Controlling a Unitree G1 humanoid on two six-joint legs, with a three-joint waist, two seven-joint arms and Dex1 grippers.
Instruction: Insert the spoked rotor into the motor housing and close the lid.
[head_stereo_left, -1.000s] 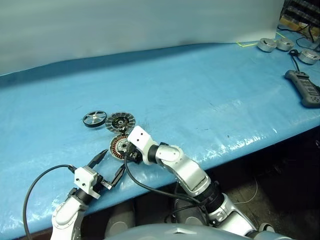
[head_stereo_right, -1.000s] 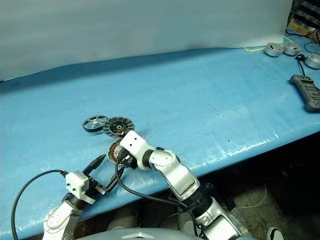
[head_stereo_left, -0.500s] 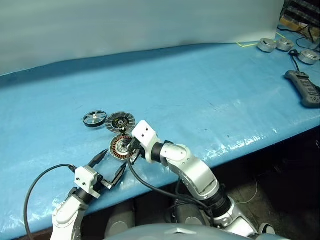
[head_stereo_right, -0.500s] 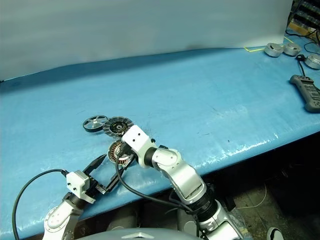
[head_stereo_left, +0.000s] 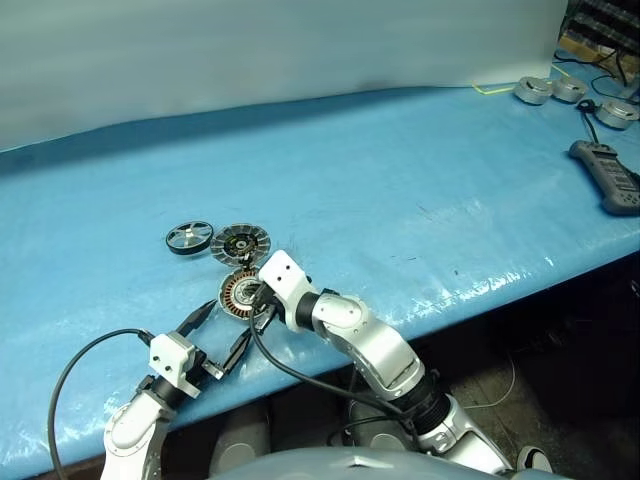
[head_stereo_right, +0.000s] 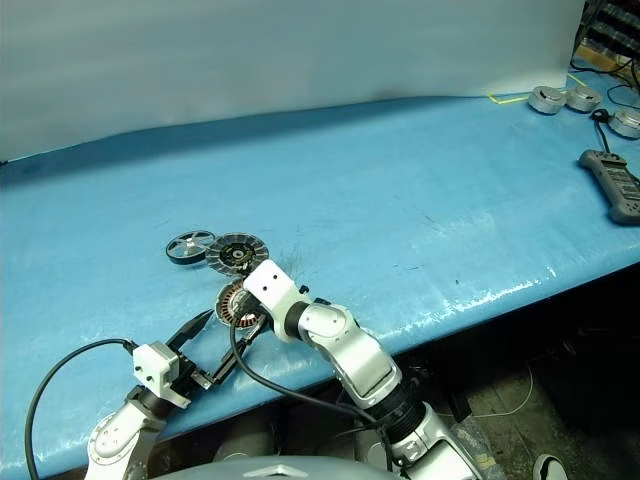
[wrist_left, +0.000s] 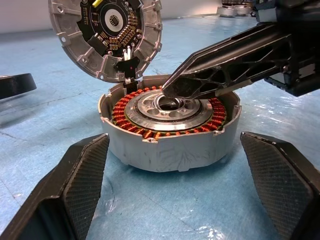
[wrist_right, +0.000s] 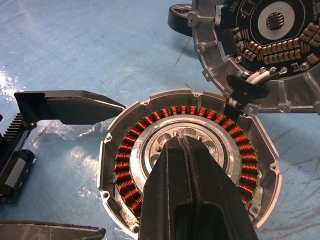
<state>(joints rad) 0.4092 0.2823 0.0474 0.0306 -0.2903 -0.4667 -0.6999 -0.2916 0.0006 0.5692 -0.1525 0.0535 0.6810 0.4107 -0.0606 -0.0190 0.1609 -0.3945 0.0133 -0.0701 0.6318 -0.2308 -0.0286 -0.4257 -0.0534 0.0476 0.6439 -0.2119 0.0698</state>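
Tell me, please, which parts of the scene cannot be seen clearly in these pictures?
- Motor housing: in the right wrist view, its centre is covered by the shut right gripper.
- Lid: cut off by the edge in the left wrist view; its outer face is turned away.
- Spoked rotor: too small in the eye views to count its spokes.
- Left gripper: open around nothing.

Access over round silver-grey copper-wound housing (wrist_left: 170, 135) blocked: shut right gripper (wrist_right: 182, 145) above centre, tilted silver lid disc (wrist_left: 107, 35) behind.
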